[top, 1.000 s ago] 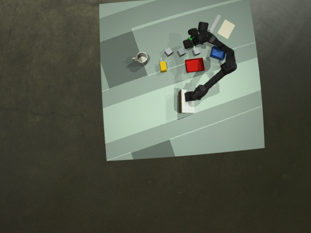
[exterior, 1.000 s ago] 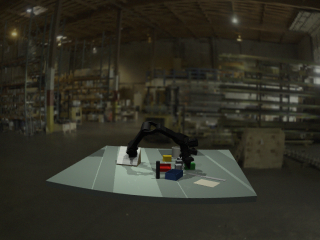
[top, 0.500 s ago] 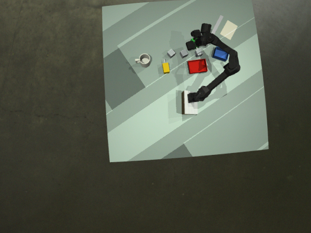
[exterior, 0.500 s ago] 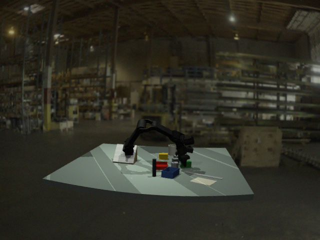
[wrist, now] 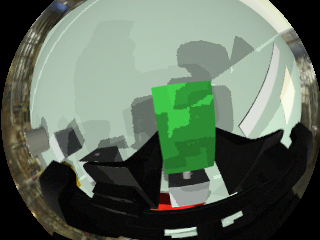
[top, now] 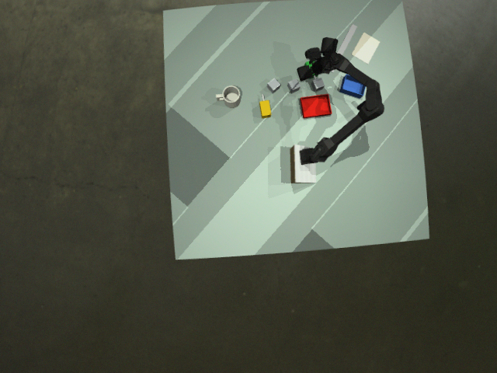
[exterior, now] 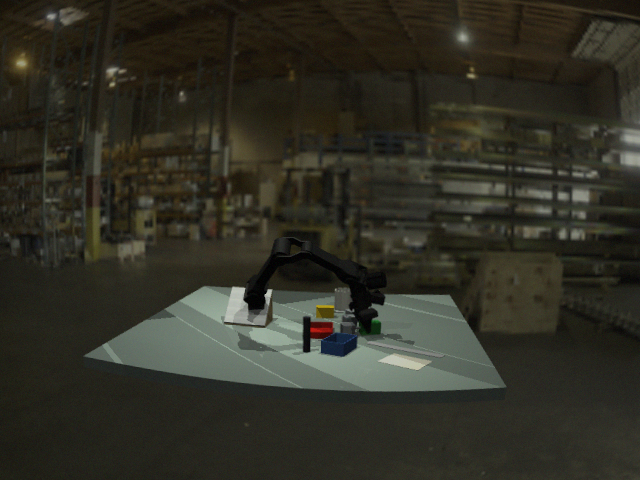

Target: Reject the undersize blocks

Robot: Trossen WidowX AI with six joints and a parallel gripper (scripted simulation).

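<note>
My gripper (top: 309, 67) (wrist: 182, 130) is shut on the green GO gauge (exterior: 376, 327), low over the table behind the row of blocks. The gauge's pin (wrist: 187, 174) points at the nearest steel block (top: 318, 83) (wrist: 190, 195); its tip is at that block's dark face, and how deep it sits cannot be told. A middle block (top: 293, 85) and a left block (top: 273, 85) (wrist: 68, 143) stand in a row beside it. The red reject tray (top: 315, 106) (exterior: 321, 330) is in front of the nearest block and holds nothing visible.
A yellow gauge-like piece (top: 265, 109) (exterior: 325, 311) and a mug (top: 231, 96) (wrist: 36, 141) are left of the tray. A blue tray (top: 352, 86) (exterior: 338, 345), grey strip (top: 347, 39) and pale card (top: 366, 48) are right. A black post (exterior: 306, 334) stands near the blue tray; a white wedge (top: 304, 172) is by the arm base.
</note>
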